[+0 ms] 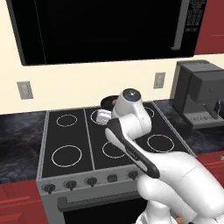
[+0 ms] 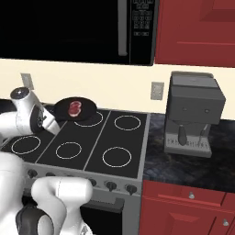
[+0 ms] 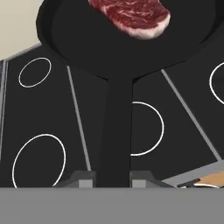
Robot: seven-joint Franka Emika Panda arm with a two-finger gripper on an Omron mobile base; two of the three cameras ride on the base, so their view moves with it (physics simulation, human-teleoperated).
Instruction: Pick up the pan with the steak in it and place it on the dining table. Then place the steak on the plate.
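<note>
Gripping long straight handle of small round black frying pan [image 3: 127,43], my jaws closed on it, one grey fingertip [image 3: 81,178] each side. Small red-pink marbled steak [image 3: 131,15] lies inside pan. Pan sits over rear of black glass stovetop [image 2: 114,137] with white burner rings, just left of grey coffee machine [image 2: 193,112] on dark marbled desk [image 2: 188,167].

Black pan [image 2: 75,109] over stove rear, red steak [image 3: 130,16] inside
</note>
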